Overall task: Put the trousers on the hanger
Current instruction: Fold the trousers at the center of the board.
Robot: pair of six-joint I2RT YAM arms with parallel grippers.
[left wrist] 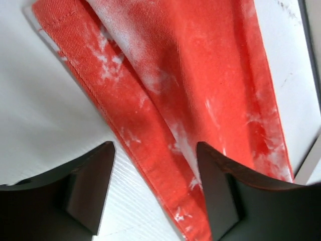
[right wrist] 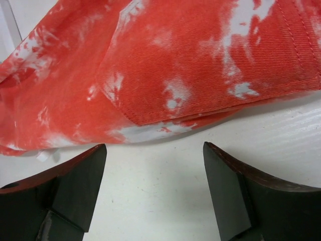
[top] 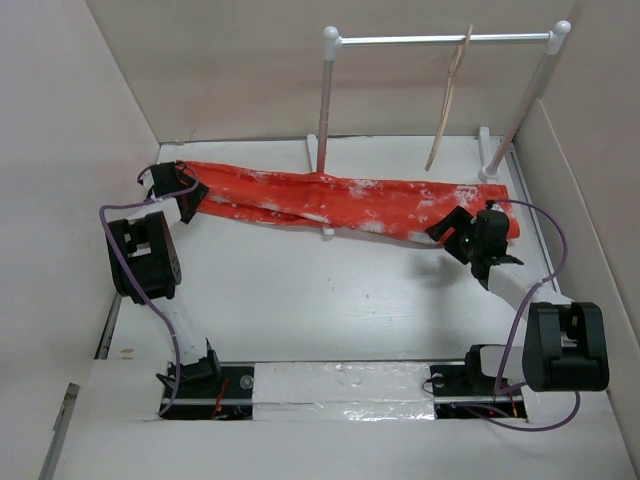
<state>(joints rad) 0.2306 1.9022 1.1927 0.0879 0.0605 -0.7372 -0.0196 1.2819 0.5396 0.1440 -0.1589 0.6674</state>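
The left jaws are seen spread wide at the bottom of the left wrist view, and nothing is pinched between them. A hemmed edge of the trousers [left wrist: 200, 75] is seen running diagonally across the gap, with the white counter [left wrist: 45, 110] bare to its left. The right-hand tip is seen overlapping the cloth; whether the cloth is touched cannot be told.

The right jaws are likewise spread, and nothing is gripped. Only bare counter is seen between their tips. The trousers are laid just beyond them, with a stitched seam and white splotches visible in the orange-red cloth.

From above, the trousers are seen stretched in a long band across the far half of the counter, from the left rear towards the right side. The left arm [top: 145, 255] is bent so that its jaws are placed at the left end of the band. The right arm [top: 565, 345] is angled inward so that its jaws are set at the near edge of the right end.

A white rack [top: 323, 110] with a metal crossbar [top: 420, 40] is stood on the counter at the back. The foot of its left post is crossed by the cloth, and the foot's white end is shown on the near side. The hanger [top: 447, 100] is hung from the crossbar towards its right end, seen edge-on and apart from the trousers.
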